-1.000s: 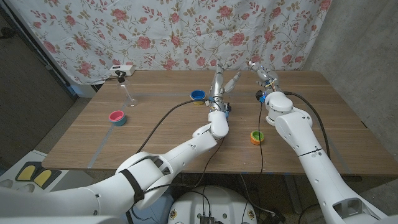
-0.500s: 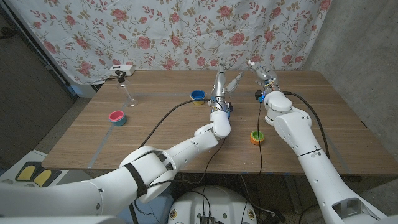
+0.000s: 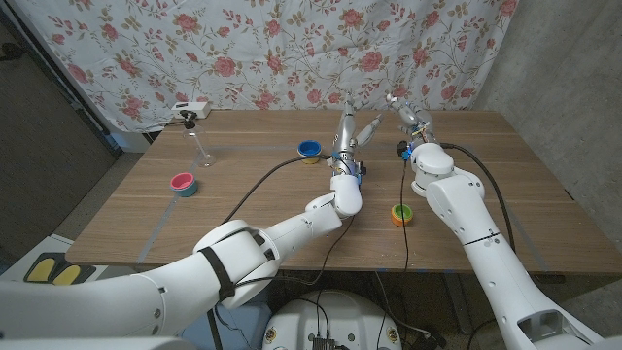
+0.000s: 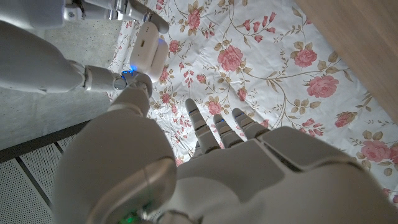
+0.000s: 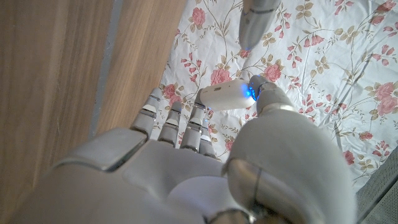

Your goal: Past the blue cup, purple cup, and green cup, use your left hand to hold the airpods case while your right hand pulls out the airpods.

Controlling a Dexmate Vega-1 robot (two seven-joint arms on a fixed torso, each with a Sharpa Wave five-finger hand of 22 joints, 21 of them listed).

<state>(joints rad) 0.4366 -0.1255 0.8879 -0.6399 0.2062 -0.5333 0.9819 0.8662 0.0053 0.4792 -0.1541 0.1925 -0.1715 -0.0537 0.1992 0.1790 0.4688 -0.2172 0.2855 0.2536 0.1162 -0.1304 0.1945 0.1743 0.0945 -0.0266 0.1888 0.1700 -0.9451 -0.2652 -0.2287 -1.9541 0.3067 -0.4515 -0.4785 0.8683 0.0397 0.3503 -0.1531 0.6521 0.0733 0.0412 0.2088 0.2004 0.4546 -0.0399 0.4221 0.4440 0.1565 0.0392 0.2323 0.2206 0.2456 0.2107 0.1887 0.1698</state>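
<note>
**Both hands raised past the cups**

From the head view I am seeing my left hand (image 3: 352,124) and right hand (image 3: 406,114) lifted beyond the blue cup (image 3: 309,149), fingers apart.

In the right wrist view, my thumb is pressing the white airpods case (image 5: 225,94) against a fingertip (image 5: 200,107).

In the left wrist view, my fingers (image 4: 219,127) are spreading, holding nothing; the case (image 4: 150,45) is showing near them.

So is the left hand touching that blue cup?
Apart. The head view shows bare wood between the left hand and the blue cup.
</note>
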